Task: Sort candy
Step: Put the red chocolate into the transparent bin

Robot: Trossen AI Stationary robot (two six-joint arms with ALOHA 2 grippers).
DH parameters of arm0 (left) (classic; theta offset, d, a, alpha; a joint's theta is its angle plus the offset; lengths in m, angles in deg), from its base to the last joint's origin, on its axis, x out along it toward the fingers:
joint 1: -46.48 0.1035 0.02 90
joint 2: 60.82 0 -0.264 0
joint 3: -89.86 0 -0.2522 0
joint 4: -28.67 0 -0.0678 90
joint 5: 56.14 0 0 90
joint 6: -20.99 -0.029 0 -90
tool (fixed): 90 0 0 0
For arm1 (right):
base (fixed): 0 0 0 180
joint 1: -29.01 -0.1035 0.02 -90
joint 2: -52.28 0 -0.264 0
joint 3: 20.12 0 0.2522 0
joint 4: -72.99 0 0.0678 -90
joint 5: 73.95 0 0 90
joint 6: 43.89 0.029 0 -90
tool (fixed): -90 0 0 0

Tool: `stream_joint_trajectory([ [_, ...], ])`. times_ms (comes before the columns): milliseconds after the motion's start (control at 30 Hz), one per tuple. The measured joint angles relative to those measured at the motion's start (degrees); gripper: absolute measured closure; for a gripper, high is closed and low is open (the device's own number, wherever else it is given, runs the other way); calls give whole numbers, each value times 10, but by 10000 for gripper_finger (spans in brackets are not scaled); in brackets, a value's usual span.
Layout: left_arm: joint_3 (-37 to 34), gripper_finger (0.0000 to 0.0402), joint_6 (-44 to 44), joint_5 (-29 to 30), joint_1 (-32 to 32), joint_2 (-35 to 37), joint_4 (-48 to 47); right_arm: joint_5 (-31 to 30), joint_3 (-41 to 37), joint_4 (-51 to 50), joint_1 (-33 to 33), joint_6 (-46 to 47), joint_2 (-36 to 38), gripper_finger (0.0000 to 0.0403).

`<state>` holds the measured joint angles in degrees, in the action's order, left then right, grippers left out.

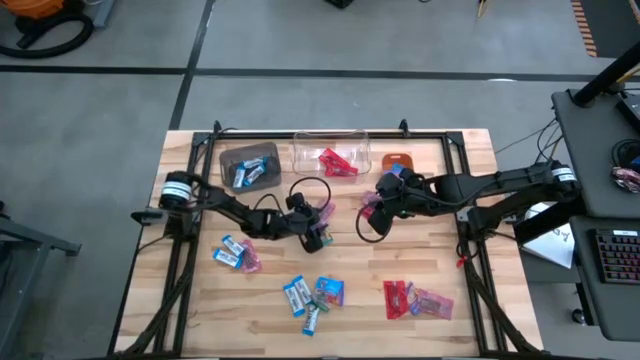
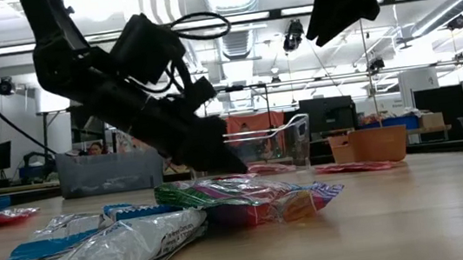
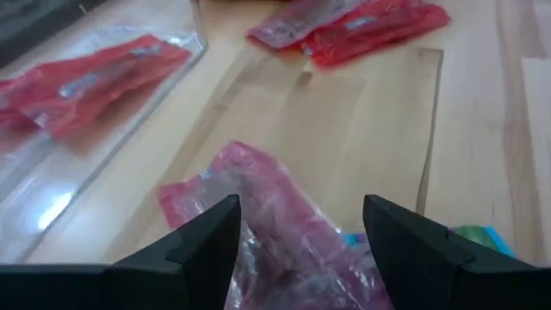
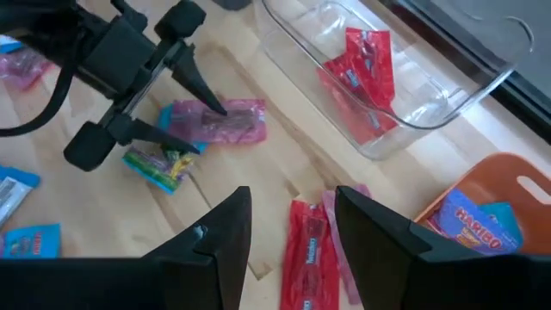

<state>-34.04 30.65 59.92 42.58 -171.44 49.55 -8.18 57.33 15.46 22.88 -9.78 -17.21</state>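
The left gripper (image 4: 185, 108) straddles a pink candy (image 4: 225, 120) lying flat, jaws apart, its long axis crossing the fingers. The right gripper (image 4: 288, 228) hovers with jaws apart, empty.

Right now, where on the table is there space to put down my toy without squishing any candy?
Bare wood lies between the blue candy pile and the red pile, and at the near left corner below the blue packets. It is crowded mid-table around the left gripper, the right gripper and the clear bin.
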Motion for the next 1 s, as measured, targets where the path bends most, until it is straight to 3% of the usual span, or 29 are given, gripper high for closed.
stream_joint_trajectory([
  [167,21,178,3,6,0,-31,3,0,-4,4,0,1,0,243],
  [333,35,213,11,6,0,-43,2,0,-8,5,0,14,0,243],
  [800,33,393,32,10,1,-34,-28,1,-19,9,0,21,0,243],
  [1000,28,398,30,-22,0,-7,-41,1,-19,9,0,20,0,243],
])
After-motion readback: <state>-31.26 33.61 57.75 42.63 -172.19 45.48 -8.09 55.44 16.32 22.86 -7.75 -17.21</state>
